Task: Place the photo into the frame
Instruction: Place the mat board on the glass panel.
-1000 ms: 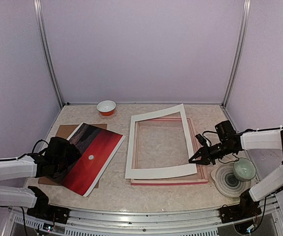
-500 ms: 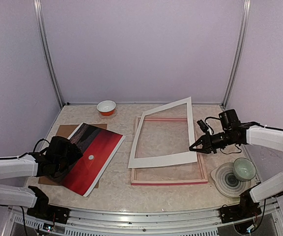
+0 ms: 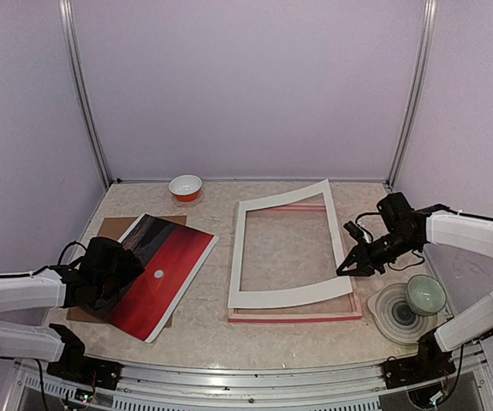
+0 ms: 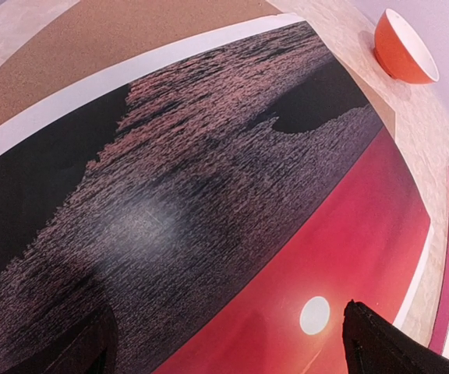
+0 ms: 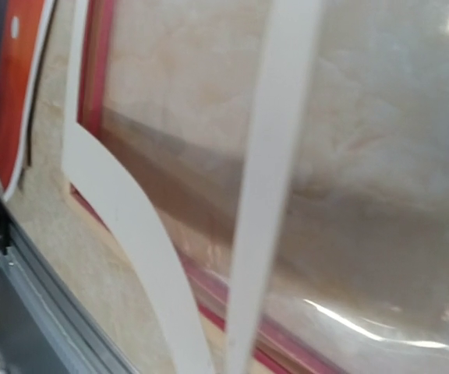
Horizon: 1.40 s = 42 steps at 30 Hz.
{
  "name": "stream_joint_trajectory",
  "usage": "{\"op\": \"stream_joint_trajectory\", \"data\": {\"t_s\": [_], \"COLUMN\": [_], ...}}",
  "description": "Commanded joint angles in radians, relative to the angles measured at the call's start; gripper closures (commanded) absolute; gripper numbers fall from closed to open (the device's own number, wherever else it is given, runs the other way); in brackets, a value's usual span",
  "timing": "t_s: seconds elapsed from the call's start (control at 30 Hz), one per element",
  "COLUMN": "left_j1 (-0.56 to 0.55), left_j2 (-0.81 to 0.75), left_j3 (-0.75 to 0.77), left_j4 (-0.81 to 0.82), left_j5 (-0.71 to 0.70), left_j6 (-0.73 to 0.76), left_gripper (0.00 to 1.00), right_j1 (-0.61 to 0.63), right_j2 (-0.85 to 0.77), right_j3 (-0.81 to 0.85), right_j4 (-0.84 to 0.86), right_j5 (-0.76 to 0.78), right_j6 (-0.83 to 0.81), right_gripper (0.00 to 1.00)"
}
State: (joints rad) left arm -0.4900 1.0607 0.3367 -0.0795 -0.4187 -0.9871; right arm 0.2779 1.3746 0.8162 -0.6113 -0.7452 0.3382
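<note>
While the photo (image 3: pixel 165 274) is lying face up at the left of the table (image 3: pixel 204 338), partly on a brown backing board (image 3: pixel 114 227), the left fingers (image 4: pixel 388 351) are hovering wide apart just above its dark-water end, holding nothing. An orange bowl (image 3: pixel 185 187) is sitting at the far edge, well apart from the rest. In the middle, the frame (image 3: pixel 294 316) is lying flat on the table. A white mat (image 3: pixel 285 296) is hanging over it, its left side seemingly resting on the frame and its right side raised. The right fingers (image 3: pixel 349 266) are pinching the mat's right edge, closed on the thin card. The right wrist view is showing that card bowing above the frame's clear pane. At the near right a plate (image 3: pixel 390 315) is carrying a green bowl (image 3: pixel 424 294), near the frame's corner.

The step in hand seems to be handling the mat at the frame before the photo can go in. Whether the mat is coming off or being seated, I cannot tell. To do it well, the right arm should be moving slowly and holding the card level, since a mat gripped by one edge is liable to sag and twist. If it is being seated, its corners need squaring with the rails, so that it is dropping inside them rather than riding on top. The wrist should be passing clear of the green bowl. The left fingers are not yet placed for taking the photo by an edge.
</note>
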Motion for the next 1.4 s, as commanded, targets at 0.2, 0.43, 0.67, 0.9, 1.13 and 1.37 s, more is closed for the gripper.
{"op": "stream_joint_trajectory", "data": {"t_s": [0.2, 0.43, 0.67, 0.9, 1.13, 1.37], "left_j1": [-0.005, -0.006, -0.005, -0.005, -0.007, -0.007], "left_j2": [0.011, 0.023, 0.022, 0.022, 0.024, 0.018], "left_j3": [0.015, 0.014, 0.013, 0.01, 0.013, 0.007], "left_j4": [0.026, 0.037, 0.036, 0.042, 0.034, 0.037], "left_j5": [0.003, 0.008, 0.008, 0.012, 0.01, 0.009], "left_j6": [0.011, 0.011, 0.011, 0.006, 0.007, 0.002], "left_gripper": [0.01, 0.01, 0.01, 0.01, 0.01, 0.01], "right_j1": [-0.016, -0.016, -0.016, -0.016, -0.016, -0.016], "right_j2": [0.003, 0.002, 0.009, 0.02, 0.045, 0.042], "right_j3": [0.045, 0.046, 0.048, 0.032, 0.032, 0.065], "right_j4": [-0.129, -0.138, -0.129, -0.09, -0.05, -0.096], "right_j5": [0.125, 0.141, 0.114, 0.074, 0.073, 0.152], "right_j6": [-0.064, -0.07, -0.071, -0.059, -0.038, -0.051], "right_gripper": [0.98, 0.98, 0.98, 0.97, 0.9, 0.65]}}
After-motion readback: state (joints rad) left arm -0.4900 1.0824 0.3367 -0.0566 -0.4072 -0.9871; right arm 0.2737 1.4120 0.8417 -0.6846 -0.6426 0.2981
